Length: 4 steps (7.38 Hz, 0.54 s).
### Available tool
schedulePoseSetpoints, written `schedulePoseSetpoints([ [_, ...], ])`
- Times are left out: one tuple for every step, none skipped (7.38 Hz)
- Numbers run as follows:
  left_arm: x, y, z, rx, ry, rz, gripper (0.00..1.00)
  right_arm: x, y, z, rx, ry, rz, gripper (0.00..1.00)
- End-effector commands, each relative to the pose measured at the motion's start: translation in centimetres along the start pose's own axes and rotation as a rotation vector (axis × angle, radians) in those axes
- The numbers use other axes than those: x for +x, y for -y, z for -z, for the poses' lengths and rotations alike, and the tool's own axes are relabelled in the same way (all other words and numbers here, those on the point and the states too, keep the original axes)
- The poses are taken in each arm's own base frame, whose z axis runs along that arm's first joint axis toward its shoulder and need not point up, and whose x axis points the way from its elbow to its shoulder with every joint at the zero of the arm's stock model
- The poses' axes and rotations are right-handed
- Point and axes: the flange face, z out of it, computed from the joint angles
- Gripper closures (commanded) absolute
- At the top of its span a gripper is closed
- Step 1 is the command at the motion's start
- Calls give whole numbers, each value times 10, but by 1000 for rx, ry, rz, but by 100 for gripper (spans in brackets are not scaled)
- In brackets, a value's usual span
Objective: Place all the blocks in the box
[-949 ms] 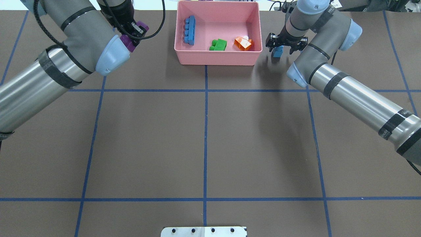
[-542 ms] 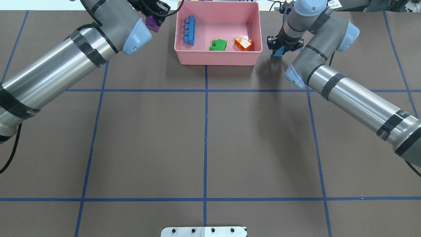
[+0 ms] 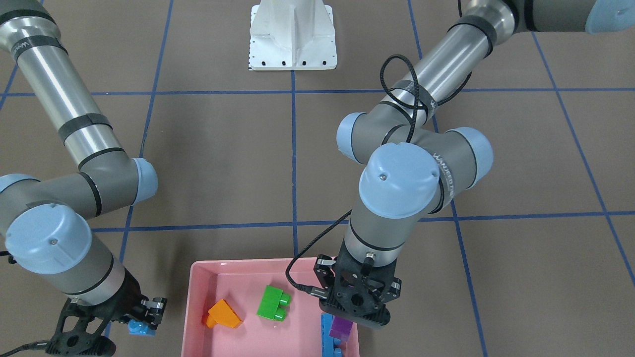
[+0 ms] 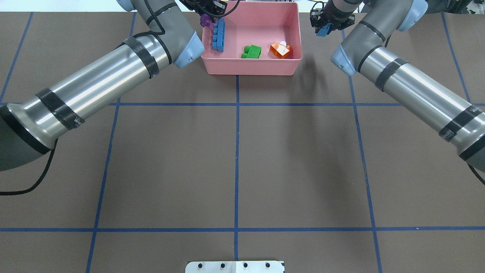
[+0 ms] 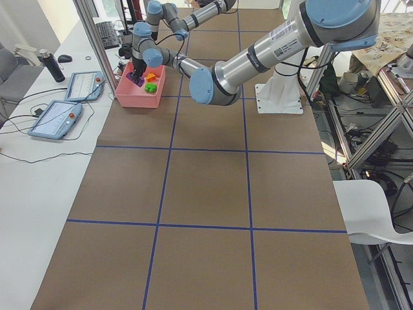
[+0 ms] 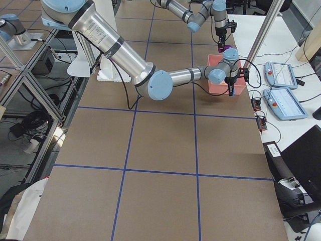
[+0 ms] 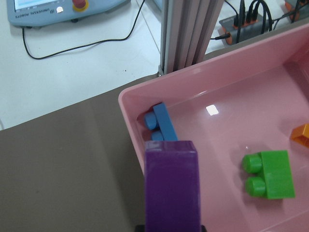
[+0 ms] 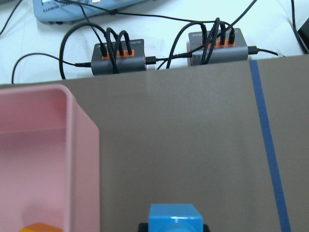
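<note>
Your left gripper (image 3: 347, 320) is closed on the slim purple block (image 7: 172, 193) and holds it over the box (image 4: 250, 67), just inside the wall on the left arm's side. The block hangs directly above the long blue block (image 4: 218, 35), which lies inside the box along that same wall. From the left wrist camera you cannot tell whether the two bricks touch.

The green two-stud block (image 4: 252, 51) sits on the box floor near the middle of the wall closest to the robot. The orange wedge (image 4: 281, 50) is just beside it, toward the box's right-arm corner. Both lie loose, apart from each other and from either gripper.

Your right gripper (image 4: 325, 28) is shut on the tiny blue block (image 8: 175, 218). It is outside the box, just beyond the wall on the right arm's side, near the middle of that wall. Under it the right wrist camera shows bare table (image 4: 235, 151), with the pink wall off to one side.
</note>
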Motion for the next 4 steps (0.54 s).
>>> schedulePoseSetpoints([
  [14, -5, -7, 13, -14, 15, 0, -52, 24, 43, 16, 17, -60, 100],
  [6, -2, -4, 13, -6, 13, 0, -72, 21, 50, 16, 36, -92, 100],
  [-12, 10, 13, 23, -19, 23, 0, -96, -4, 33, 5, 38, -106, 100],
  [-41, 17, 29, -14, -42, 42, 0, -106, -14, 28, 5, 39, -117, 68],
])
